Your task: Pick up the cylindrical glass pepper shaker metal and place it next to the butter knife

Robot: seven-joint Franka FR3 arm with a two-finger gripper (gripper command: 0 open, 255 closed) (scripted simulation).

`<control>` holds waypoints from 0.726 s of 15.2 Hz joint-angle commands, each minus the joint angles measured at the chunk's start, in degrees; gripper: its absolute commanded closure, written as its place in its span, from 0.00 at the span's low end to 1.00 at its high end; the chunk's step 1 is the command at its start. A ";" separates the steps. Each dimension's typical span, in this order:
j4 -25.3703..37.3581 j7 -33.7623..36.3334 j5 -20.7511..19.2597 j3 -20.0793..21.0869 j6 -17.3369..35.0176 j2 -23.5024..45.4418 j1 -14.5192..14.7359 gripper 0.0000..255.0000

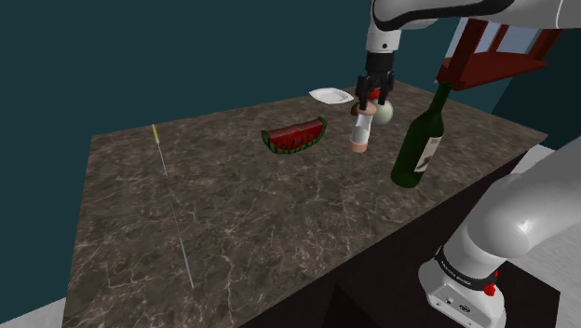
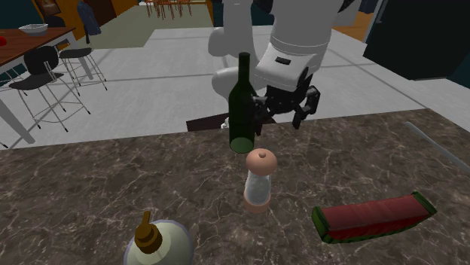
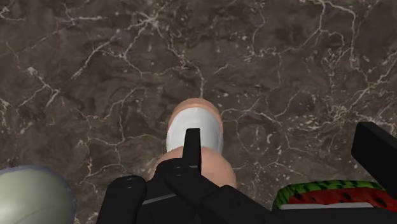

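I am hovering my gripper [image 1: 371, 98], fingers spread wide and gripping nothing, just above the pepper shaker [image 1: 361, 130]. It is standing upright between the watermelon slice [image 1: 295, 137] and the wine bottle [image 1: 421, 140], toward the tabletop's [image 1: 242, 214] far edge in the shoulder view.

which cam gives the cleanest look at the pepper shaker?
Second exterior view: the pepper shaker stands whole and upright, with nothing in front of it. The shoulder view shows it from farther off, the gripper right over its cap. The wrist view looks down on it, one finger crossing it.

Gripper [image 1: 371, 100] nr pepper shaker [image 1: 361, 131] top
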 commanded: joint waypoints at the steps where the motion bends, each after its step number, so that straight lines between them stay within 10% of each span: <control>1: 4.46 -1.64 -0.69 -0.85 -0.84 4.43 -0.37 0.00; 6: 17.94 -5.79 -1.64 -2.74 -3.87 16.68 -1.53 0.00; 11: 14.17 -5.74 -1.81 -2.76 -0.75 16.06 -1.62 0.00</control>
